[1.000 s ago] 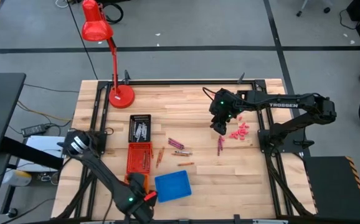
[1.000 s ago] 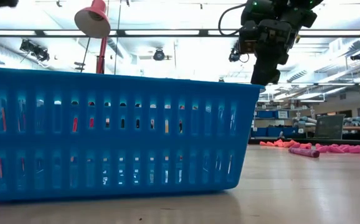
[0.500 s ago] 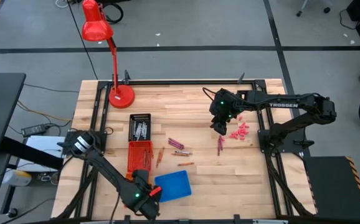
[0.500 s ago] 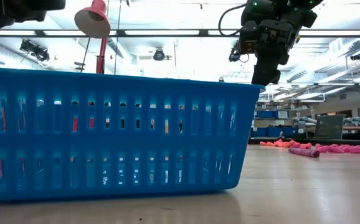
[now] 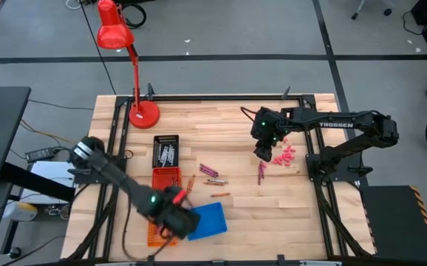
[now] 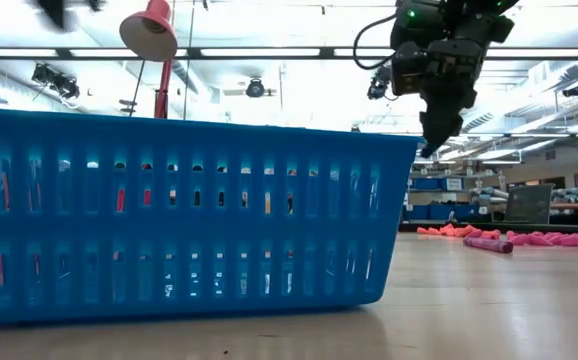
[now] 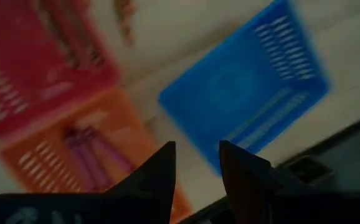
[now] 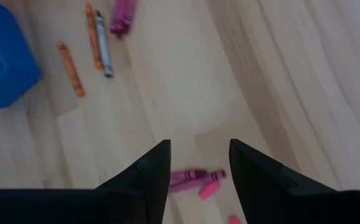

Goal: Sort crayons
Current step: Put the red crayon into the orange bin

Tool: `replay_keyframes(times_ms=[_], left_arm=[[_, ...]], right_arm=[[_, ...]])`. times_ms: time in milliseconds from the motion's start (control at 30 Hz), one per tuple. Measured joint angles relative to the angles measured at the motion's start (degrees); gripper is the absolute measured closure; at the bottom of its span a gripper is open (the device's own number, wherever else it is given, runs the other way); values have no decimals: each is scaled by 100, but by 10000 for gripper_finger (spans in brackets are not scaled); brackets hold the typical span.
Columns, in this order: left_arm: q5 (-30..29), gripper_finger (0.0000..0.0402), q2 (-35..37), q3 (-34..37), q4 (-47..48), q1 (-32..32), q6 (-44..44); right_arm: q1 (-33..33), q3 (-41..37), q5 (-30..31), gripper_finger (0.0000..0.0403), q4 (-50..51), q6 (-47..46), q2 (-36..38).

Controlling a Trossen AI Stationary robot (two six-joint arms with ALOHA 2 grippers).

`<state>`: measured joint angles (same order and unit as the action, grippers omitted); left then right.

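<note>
My left end effector has swung up from the worktop's six-o'clock edge since a second ago, and it now hangs over the seam between the orange slotted plastic basket and the blue slotted plastic basket. Its fingers stand parted with nothing between them. Through the left wrist view I see magenta crayons lying in the orange basket, with the red slotted plastic basket beside it toward twelve o'clock.

My right end effector hovers at about two o'clock from the worktop's centre, fingers part open and empty — below it lie two magenta crayons and, just beside them toward three o'clock, a scatter of small pink chunky bits.

More loose crayons sit near the centre: a magenta cluster, and thin orange-brown sticks toward the red basket. The black slotted tray holds grey-silver crayons. The red desk lamp stands at eleven o'clock.
</note>
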<state>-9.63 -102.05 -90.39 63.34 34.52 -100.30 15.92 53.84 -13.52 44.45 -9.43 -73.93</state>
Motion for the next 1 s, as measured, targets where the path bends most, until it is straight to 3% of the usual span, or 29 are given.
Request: replay_keyframes(times_ms=[233,400,767,1000], left_arm=[[77,267,303,0,-779,-1134,1755],[474,267,305,4,-1144,-1879,3147],[483,267,314,3,-2656,-2646,4786],[527,267,486,-2,-2975,-3005,5199]], right_arm=[[-52,2,38,236,877,-791,0],[-193,-145,64,236,1215,-1110,13],[-770,-730,-142,236,1539,-1847,239],[-1157,-879,-132,236,1662,-2434,623]])
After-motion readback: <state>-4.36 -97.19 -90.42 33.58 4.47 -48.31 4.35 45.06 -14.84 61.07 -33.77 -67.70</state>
